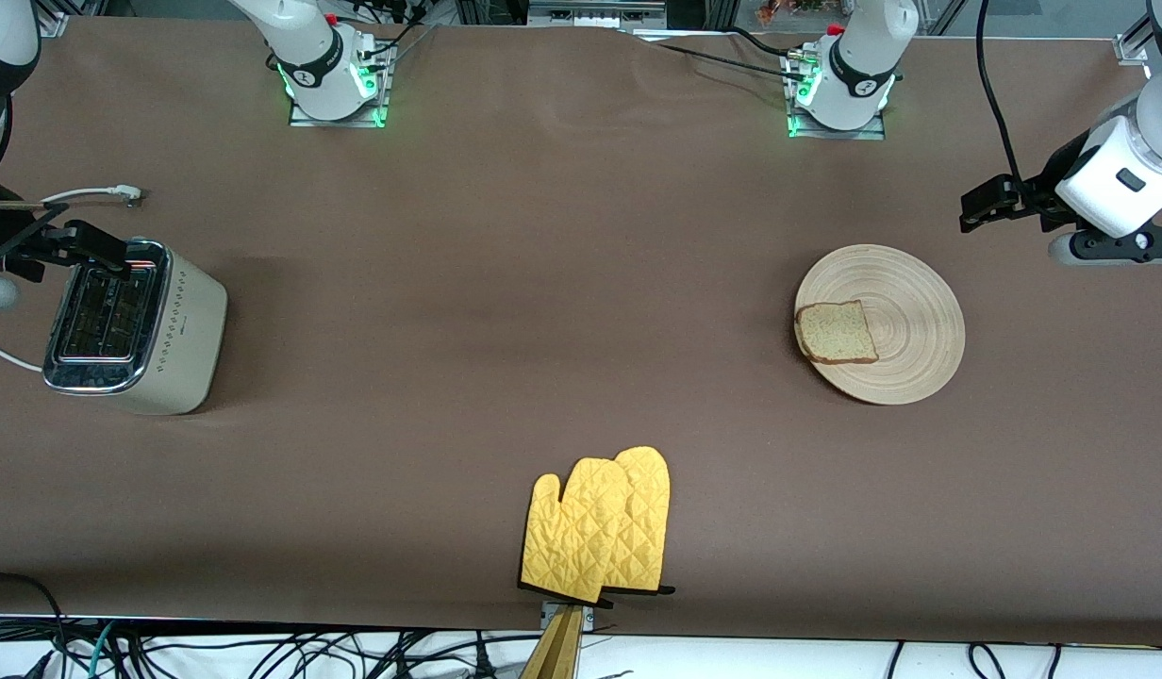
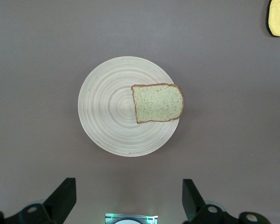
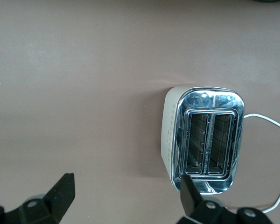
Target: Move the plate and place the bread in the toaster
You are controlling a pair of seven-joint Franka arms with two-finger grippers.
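Resting on the brown tabletop (image 1: 543, 283) toward the left arm's end, the wooden plate (image 1: 906, 325) carries the bread slice (image 1: 835, 333), which lies flat at the plate's edge, its crust slightly overhanging the rim. The left claw (image 2: 127, 198) hangs above the tabletop beside the plate, fingers spread apart and empty. At the right arm's end stands the cream toaster (image 1: 133, 325), both slots empty. The right claw (image 3: 126, 196) hovers above the toaster, fingers apart. Two yellow oven mitts (image 1: 600, 528) lie nearest the front camera.
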